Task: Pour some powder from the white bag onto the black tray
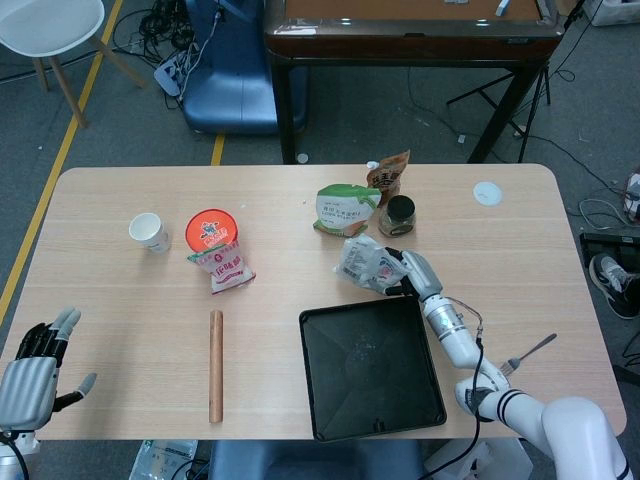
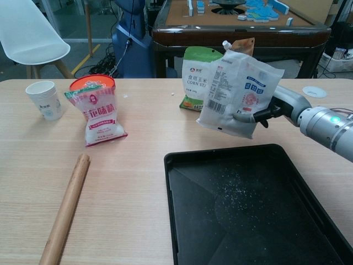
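The right hand [image 2: 276,107] grips the white bag [image 2: 238,93], held roughly upright above the table just behind the far edge of the black tray [image 2: 182,221]. A light scatter of powder [image 2: 234,193] lies on the tray floor, so pouring appears at least partly done. The left hand [image 1: 30,375] hangs spread and empty at the near table edge. A corn starch pouch [image 2: 199,72] and a jar [image 1: 398,214] stand close behind the bag; a rolling pin [image 2: 66,212] lies well apart.

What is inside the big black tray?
The square black plastic tray holds a thin scatter of white powder specks near its middle, nothing else. The white plastic bag that the right hand holds hangs beyond its far edge, covering none of it.
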Controlling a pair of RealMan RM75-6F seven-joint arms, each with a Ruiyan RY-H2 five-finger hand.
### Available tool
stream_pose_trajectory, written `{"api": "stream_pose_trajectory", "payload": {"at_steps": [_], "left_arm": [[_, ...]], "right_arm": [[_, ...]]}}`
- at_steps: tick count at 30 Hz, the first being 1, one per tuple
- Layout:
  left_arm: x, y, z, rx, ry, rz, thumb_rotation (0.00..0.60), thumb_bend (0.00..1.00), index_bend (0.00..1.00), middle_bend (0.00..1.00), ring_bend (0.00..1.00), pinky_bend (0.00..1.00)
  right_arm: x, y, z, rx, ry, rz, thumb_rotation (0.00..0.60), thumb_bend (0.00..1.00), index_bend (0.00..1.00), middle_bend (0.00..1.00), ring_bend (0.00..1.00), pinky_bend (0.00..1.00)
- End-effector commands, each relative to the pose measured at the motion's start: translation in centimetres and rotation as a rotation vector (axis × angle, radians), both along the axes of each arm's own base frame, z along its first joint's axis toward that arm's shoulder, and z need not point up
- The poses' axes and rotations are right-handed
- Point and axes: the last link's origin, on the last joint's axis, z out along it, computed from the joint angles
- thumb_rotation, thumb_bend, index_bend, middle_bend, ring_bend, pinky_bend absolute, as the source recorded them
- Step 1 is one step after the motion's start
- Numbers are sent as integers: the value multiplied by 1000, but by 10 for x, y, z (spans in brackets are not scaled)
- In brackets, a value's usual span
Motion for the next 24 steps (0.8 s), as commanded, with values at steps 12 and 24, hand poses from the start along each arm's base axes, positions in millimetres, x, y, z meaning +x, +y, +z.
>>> {"api": "stream_pose_trajectory", "payload": {"at_steps": [12, 24], "left_arm": [[-1, -1, 0, 0, -3, 12, 600, 210, 69, 90, 132, 81], [0, 1, -3, -12, -7, 8, 600, 211, 69, 90, 132, 82]], "right_arm": [[7, -7, -8, 160, 37, 38, 600, 649, 697, 596, 498, 477], [4, -7, -1, 200, 47, 66, 600, 322, 579, 455, 324, 311]]}}
